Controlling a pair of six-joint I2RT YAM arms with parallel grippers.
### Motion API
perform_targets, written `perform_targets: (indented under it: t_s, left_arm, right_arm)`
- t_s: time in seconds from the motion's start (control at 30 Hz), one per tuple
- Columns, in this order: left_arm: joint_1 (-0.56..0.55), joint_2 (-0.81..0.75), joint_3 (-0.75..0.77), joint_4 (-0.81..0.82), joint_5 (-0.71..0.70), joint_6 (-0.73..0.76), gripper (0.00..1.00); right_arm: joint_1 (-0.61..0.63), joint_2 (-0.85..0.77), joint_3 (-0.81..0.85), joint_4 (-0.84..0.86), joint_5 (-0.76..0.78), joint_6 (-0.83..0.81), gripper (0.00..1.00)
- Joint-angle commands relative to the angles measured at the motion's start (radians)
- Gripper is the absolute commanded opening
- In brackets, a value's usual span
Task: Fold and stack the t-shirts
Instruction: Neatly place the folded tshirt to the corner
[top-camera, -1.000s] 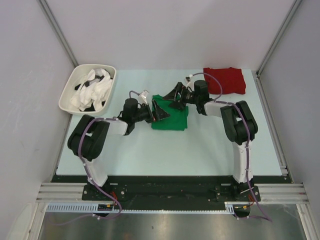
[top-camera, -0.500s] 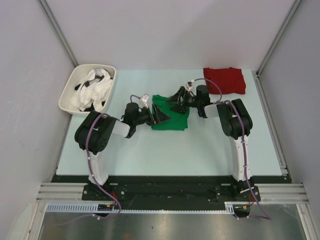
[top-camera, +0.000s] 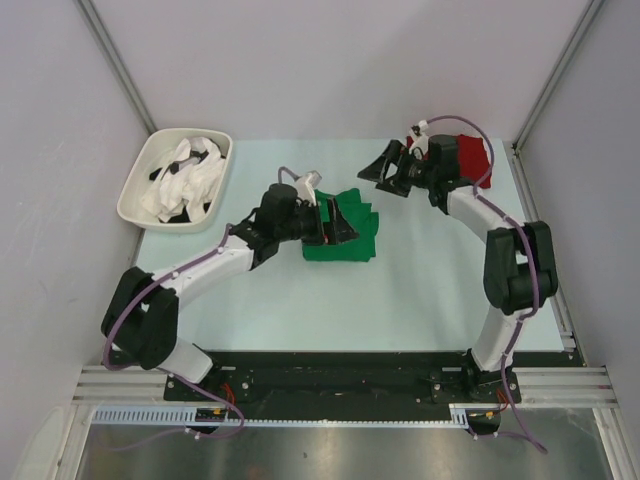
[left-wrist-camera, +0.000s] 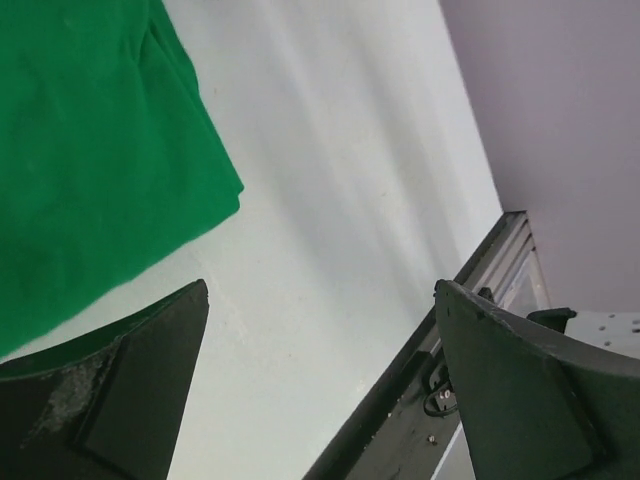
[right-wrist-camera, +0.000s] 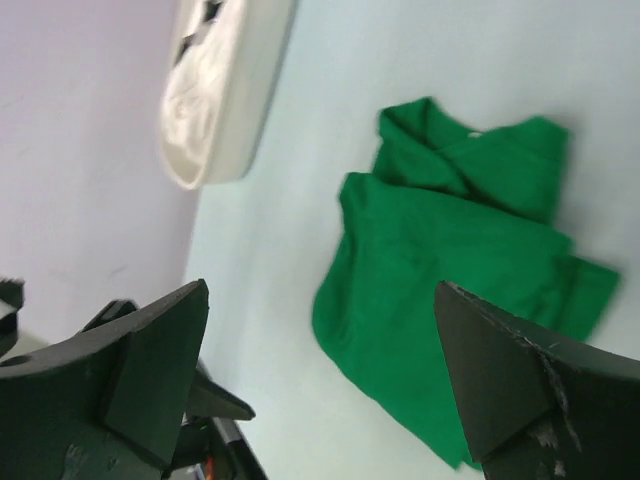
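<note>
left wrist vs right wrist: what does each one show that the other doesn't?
Only the left wrist view: the table's metal edge rail and the wall behind it, with just a flat corner of the green t-shirt visible.

Only the right wrist view: the white bin holding white cloth, and the whole folded green t-shirt including its collar end.

Both: the green t-shirt lying on the pale table, and each camera's own open gripper, left gripper and right gripper, with nothing between the fingers. Neither shows the dark red t-shirt.
</note>
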Motion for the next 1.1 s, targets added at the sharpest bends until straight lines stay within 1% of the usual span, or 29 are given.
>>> perform_targets:
  t_s: [0.0, 0.07, 0.13, 0.2, 0.23, 0.27, 0.3, 0.33, 0.37, 0.4, 0.43, 0.47, 0.5, 0.53, 0.57, 0.6, 0.63, 0.67, 0.7, 0.73, 0.77, 0.8, 0.83, 0.87, 0.9, 0.93, 0.97, 1.0, 1.07]
  left_arm:
    - [-0.069, -0.004, 0.062, -0.365, -0.185, 0.018, 1.0]
    - [-0.112, 0.014, 0.064, -0.402, -0.284, -0.028, 1.0]
    - [-0.138, 0.036, 0.07, -0.441, -0.381, -0.057, 1.0]
    - [-0.196, 0.065, 0.074, -0.433, -0.465, -0.068, 1.0]
    - [-0.219, 0.076, 0.093, -0.436, -0.511, -0.051, 1.0]
    - [-0.262, 0.123, 0.117, -0.457, -0.606, -0.01, 1.0]
    - [-0.279, 0.151, 0.149, -0.531, -0.648, 0.014, 1.0]
    - [-0.298, 0.186, 0.228, -0.581, -0.689, 0.038, 1.0]
    - [-0.339, 0.218, 0.273, -0.635, -0.799, 0.085, 1.0]
    - [-0.367, 0.279, 0.363, -0.739, -0.862, 0.108, 1.0]
    - [-0.425, 0.304, 0.408, -0.79, -0.938, 0.157, 1.0]
    - [-0.457, 0.324, 0.451, -0.879, -1.066, 0.177, 1.0]
    - [-0.488, 0.351, 0.509, -0.902, -1.135, 0.203, 1.0]
    - [-0.544, 0.358, 0.524, -0.912, -1.191, 0.276, 1.0]
    - [-0.568, 0.356, 0.524, -0.892, -1.31, 0.315, 1.0]
    - [-0.583, 0.343, 0.49, -0.858, -1.349, 0.364, 1.0]
    - [-0.595, 0.333, 0.47, -0.826, -1.362, 0.469, 1.0]
    - [-0.594, 0.326, 0.45, -0.751, -1.391, 0.52, 1.0]
    - [-0.597, 0.294, 0.362, -0.675, -1.403, 0.598, 1.0]
    - [-0.617, 0.272, 0.302, -0.587, -1.414, 0.787, 1.0]
    - [-0.626, 0.251, 0.238, -0.397, -1.418, 0.873, 1.0]
    - [-0.631, 0.228, 0.138, -0.322, -1.391, 0.939, 1.0]
    - [-0.631, 0.191, 0.092, -0.259, -1.371, 1.037, 1.0]
    - [-0.631, 0.171, 0.044, -0.105, -1.356, 1.099, 1.0]
    - [-0.631, 0.156, -0.061, -0.005, -1.313, 1.171, 0.99]
    - [-0.629, 0.137, -0.105, 0.074, -1.297, 1.302, 1.0]
    - [-0.626, 0.137, -0.139, 0.193, -1.284, 1.355, 1.0]
    - [-0.609, 0.14, -0.169, 0.223, -1.268, 1.392, 1.0]
    - [-0.586, 0.16, -0.168, 0.23, -1.213, 1.397, 1.0]
  right_arm:
    - [-0.009, -0.103, 0.021, -0.446, 0.276, -0.235, 1.0]
    - [-0.009, -0.125, 0.015, -0.542, 0.379, -0.268, 1.0]
    - [-0.009, -0.166, -0.017, -0.566, 0.445, -0.277, 1.0]
    - [-0.006, -0.203, -0.037, -0.602, 0.512, -0.301, 1.0]
    - [-0.004, -0.232, -0.051, -0.621, 0.566, -0.31, 1.0]
    - [-0.004, -0.249, -0.056, -0.657, 0.586, -0.321, 1.0]
    - [-0.004, -0.263, -0.062, -0.676, 0.603, -0.341, 1.0]
    - [-0.001, -0.277, -0.073, -0.69, 0.643, -0.352, 1.0]
    - [-0.001, -0.31, -0.079, -0.722, 0.66, -0.358, 1.0]
    - [0.001, -0.324, -0.085, -0.734, 0.68, -0.369, 1.0]
    - [0.007, -0.356, -0.097, -0.754, 0.721, -0.37, 1.0]
    - [0.01, -0.37, -0.103, -0.762, 0.726, -0.372, 1.0]
    - [0.013, -0.386, -0.111, -0.764, 0.771, -0.375, 1.0]
    - [0.019, -0.4, -0.126, -0.767, 0.779, -0.375, 1.0]
    - [0.019, -0.427, -0.133, -0.767, 0.782, -0.372, 1.0]
    - [0.022, -0.436, -0.142, -0.762, 0.773, -0.367, 1.0]
    - [0.025, -0.447, -0.151, -0.754, 0.767, -0.364, 1.0]
    - [0.025, -0.464, -0.165, -0.753, 0.761, -0.361, 1.0]
    - [0.03, -0.469, -0.169, -0.753, 0.756, -0.358, 1.0]
    - [0.034, -0.473, -0.173, -0.756, 0.753, -0.36, 1.0]
    - [0.039, -0.484, -0.183, -0.757, 0.752, -0.358, 1.0]
    - [0.04, -0.492, -0.189, -0.757, 0.746, -0.36, 1.0]
    - [0.042, -0.499, -0.199, -0.754, 0.744, -0.357, 1.0]
    - [0.045, -0.51, -0.215, -0.75, 0.746, -0.355, 1.0]
    - [0.047, -0.53, -0.228, -0.744, 0.738, -0.354, 1.0]
    - [0.048, -0.538, -0.238, -0.727, 0.738, -0.347, 1.0]
    - [0.05, -0.545, -0.248, -0.722, 0.737, -0.344, 1.0]
    - [0.048, -0.553, -0.26, -0.721, 0.711, -0.34, 1.0]
    - [0.05, -0.556, -0.265, -0.71, 0.697, -0.338, 1.0]
